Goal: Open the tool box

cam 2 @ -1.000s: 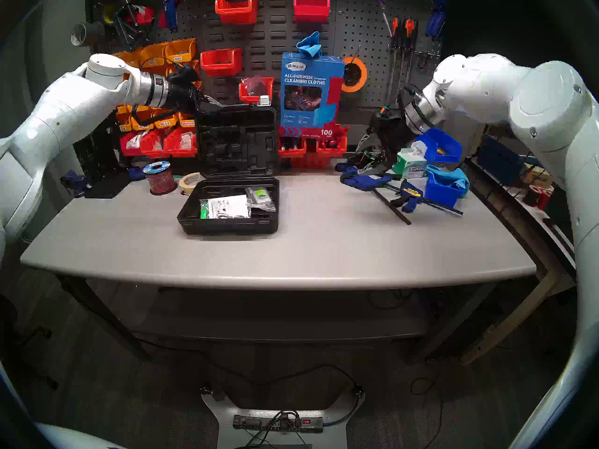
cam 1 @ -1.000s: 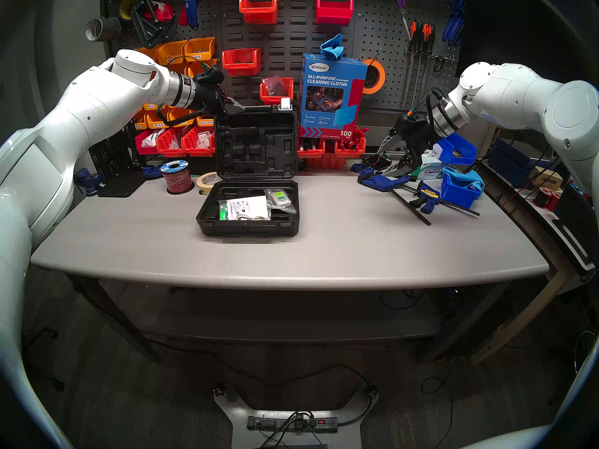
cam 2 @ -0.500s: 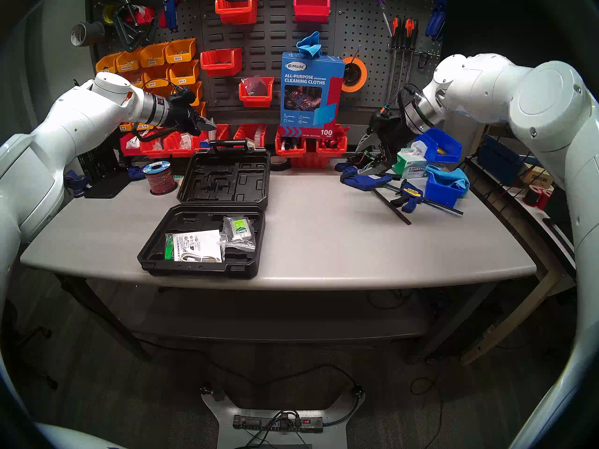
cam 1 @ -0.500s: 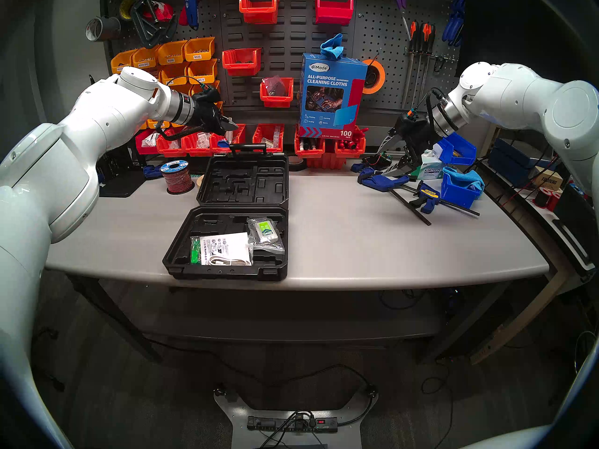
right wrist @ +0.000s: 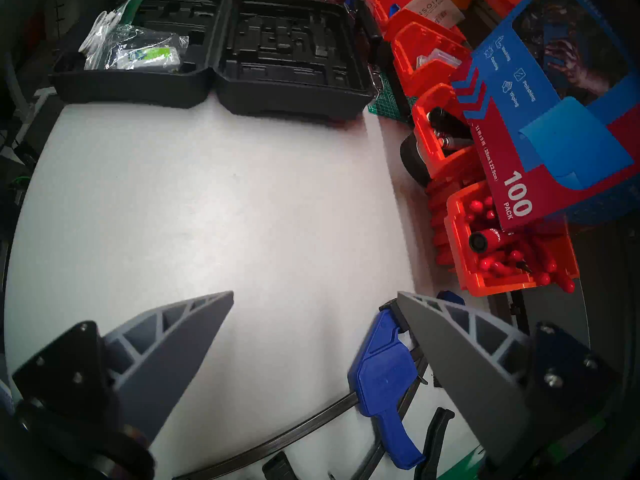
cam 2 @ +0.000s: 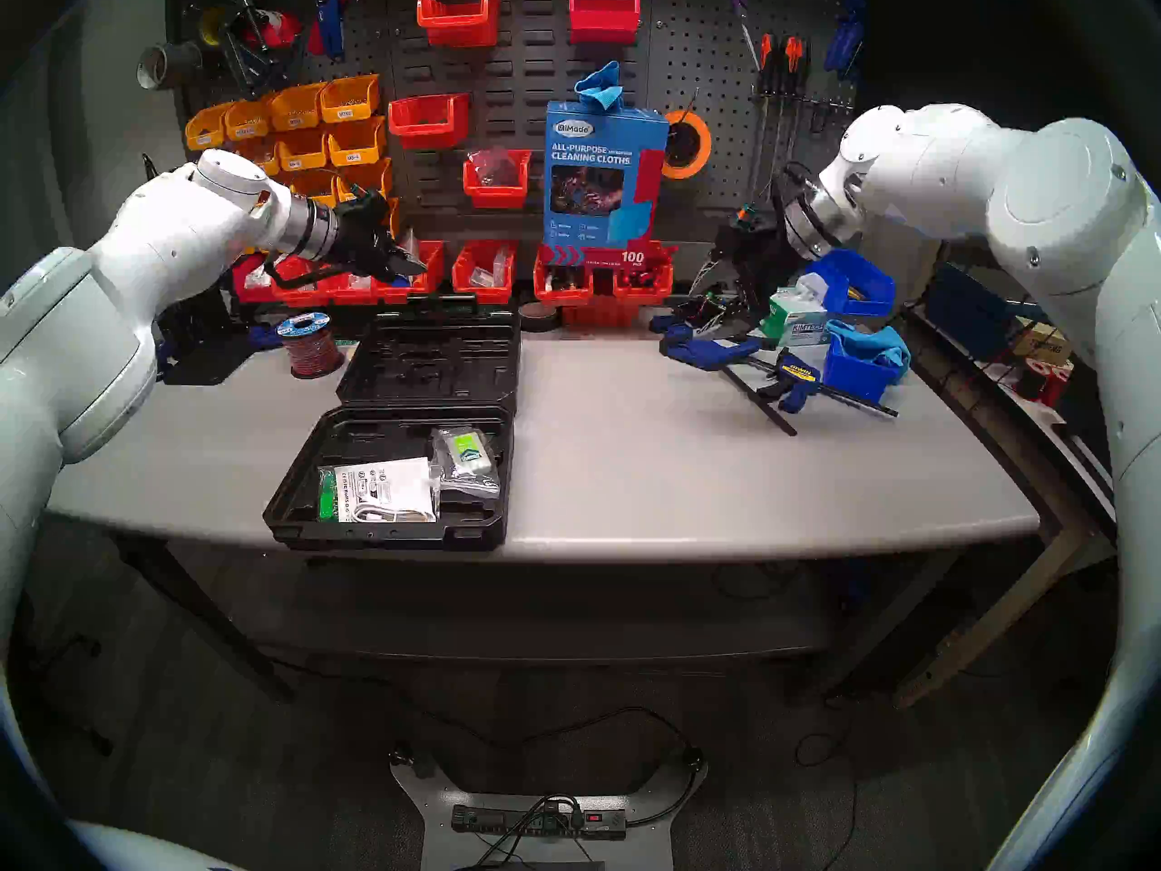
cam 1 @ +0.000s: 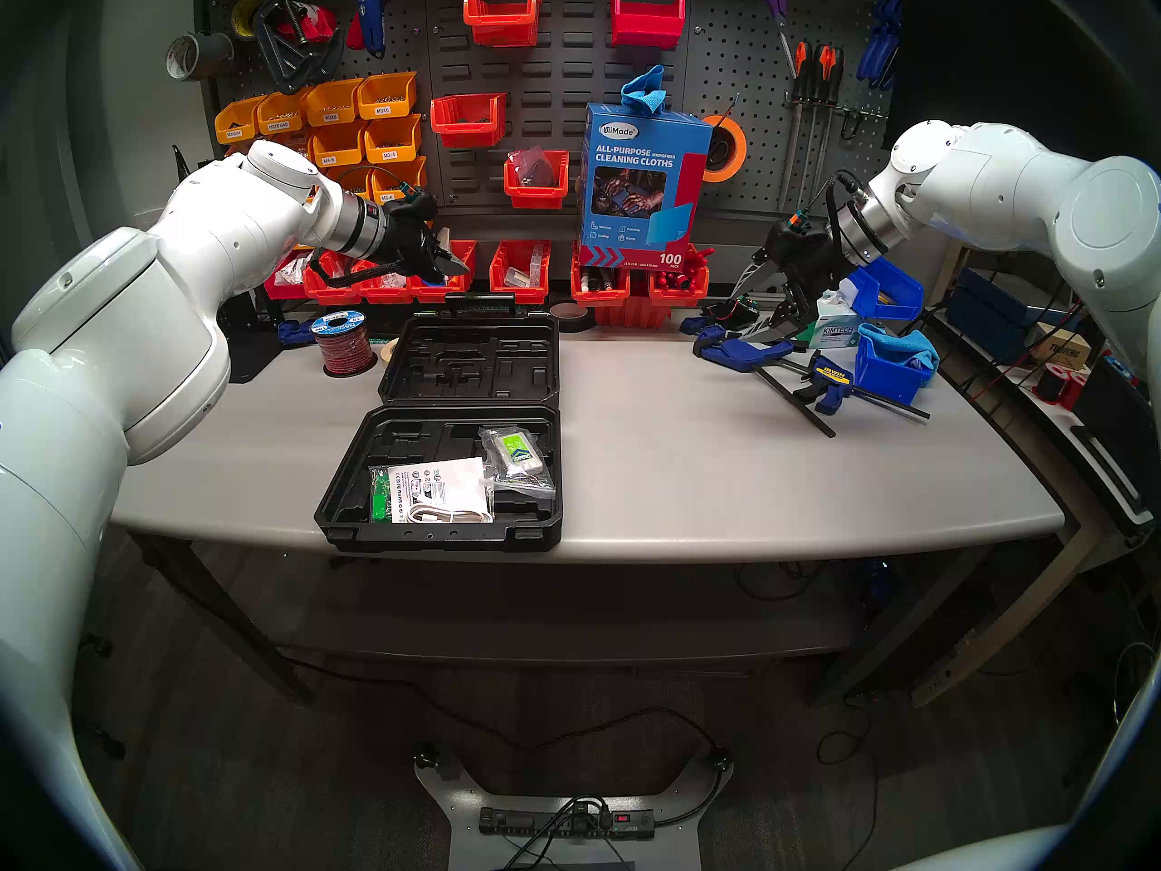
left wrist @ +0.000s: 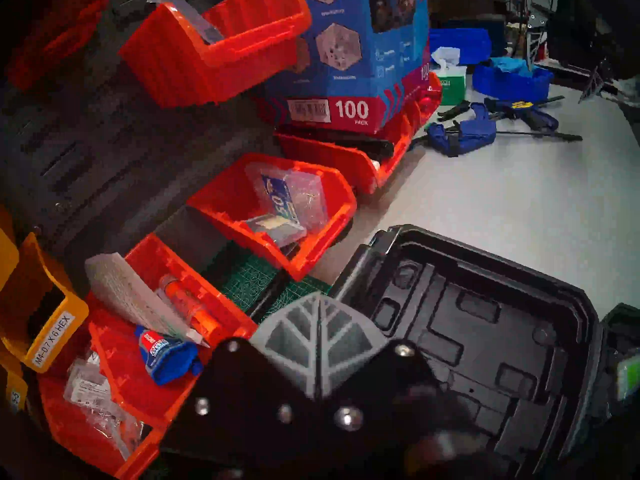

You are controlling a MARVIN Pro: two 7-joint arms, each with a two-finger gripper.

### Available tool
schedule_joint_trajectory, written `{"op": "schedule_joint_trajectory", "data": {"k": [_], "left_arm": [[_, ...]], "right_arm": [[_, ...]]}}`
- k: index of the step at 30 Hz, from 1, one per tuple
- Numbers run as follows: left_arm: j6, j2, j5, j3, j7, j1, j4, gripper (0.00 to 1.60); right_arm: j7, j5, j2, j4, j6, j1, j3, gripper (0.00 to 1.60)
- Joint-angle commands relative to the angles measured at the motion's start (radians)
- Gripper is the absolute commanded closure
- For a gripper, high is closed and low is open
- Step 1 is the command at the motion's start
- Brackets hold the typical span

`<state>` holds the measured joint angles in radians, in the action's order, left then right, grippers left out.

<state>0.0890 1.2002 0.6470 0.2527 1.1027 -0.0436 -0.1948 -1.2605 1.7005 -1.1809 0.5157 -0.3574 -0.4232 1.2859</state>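
**Tool box lies open on the grey bench**

Grey bench top [cam 1: 691, 474] fills your view, and everything below is placed against the tool box [cam 1: 452, 461] lying on it. Nearest you, its base half sits at the bench's front edge, left of centre, lid swung fully back and flat. In the base you can see a white leaflet [cam 1: 440, 483] with a white cable, a green strip at its left, and a bagged green-and-white packet [cam 1: 516, 452] to its right. Beyond the hinge, the lid [cam 1: 471, 364] shows empty moulded pockets, its black handle [cam 1: 480, 299] at the far edge.

Just behind and left of the handle, your left gripper [cam 1: 457, 265] hangs above the box without touching it; its grey fingertips [left wrist: 317, 334] are pressed together on nothing. Left of the lid stands a spool of red wire [cam 1: 342, 345].

Well to the right of the box, your right gripper [right wrist: 313, 316] hovers over blue bar clamps [cam 1: 785, 364] with its fingers spread wide and empty. Behind the box, red bins [cam 1: 521, 272] line the pegboard foot, with a blue cleaning-cloth carton [cam 1: 641, 184] standing above them to the right.
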Motion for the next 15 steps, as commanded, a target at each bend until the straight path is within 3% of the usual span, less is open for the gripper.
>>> {"op": "schedule_joint_trajectory", "data": {"k": [1,15], "left_arm": [[-0.035,-0.003,0.017,0.02,0.054,-0.042,0.009,1.6],[-0.13,-0.116,0.074,0.094,0.275,-0.076,-0.093,1.6]], "right_arm": [[0.002,-0.001,0.002,-0.007,0.002,-0.014,0.001,0.0],[0.001,0.0,0.002,-0.008,0.001,-0.013,0.0,0.0]]}}
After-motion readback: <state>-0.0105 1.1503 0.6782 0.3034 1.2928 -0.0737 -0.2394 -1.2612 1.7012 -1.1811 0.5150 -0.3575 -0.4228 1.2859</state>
